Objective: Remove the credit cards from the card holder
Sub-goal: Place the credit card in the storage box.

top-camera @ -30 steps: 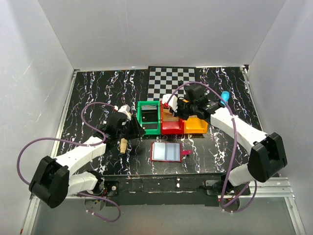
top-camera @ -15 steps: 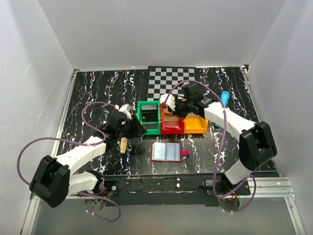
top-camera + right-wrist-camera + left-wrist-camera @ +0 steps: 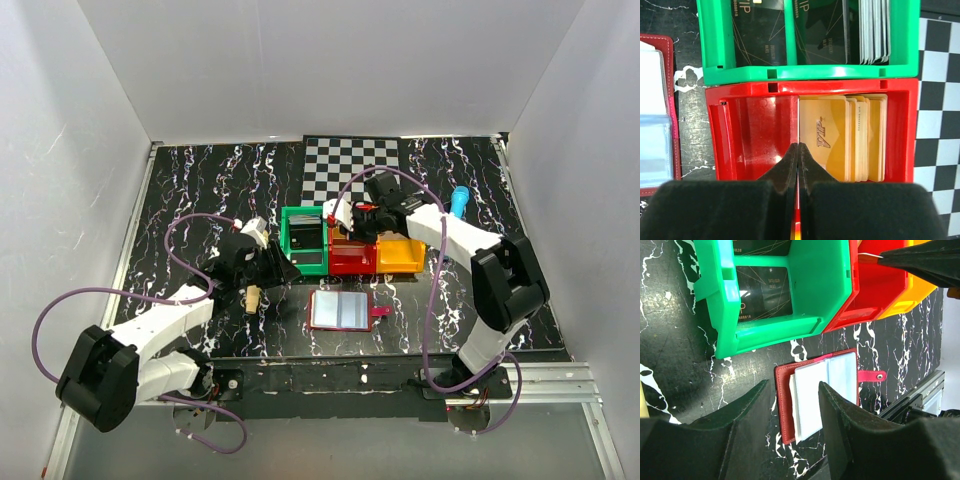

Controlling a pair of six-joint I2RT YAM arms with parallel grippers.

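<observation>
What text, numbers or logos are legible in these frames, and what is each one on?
"IP": large letters, cut off by the frame edge, on a dark card in the green bin.
Slanted logo on the front gold card in the red bin: "VIP".
Small print on the cards: too blurred.

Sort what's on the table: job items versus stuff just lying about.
Job: card holder, open; gold cards in the red bin; dark cards in the green bin; probably the orange bin.
Lying about: checkerboard mat; small tan cylinder; blue cylinder.
</observation>
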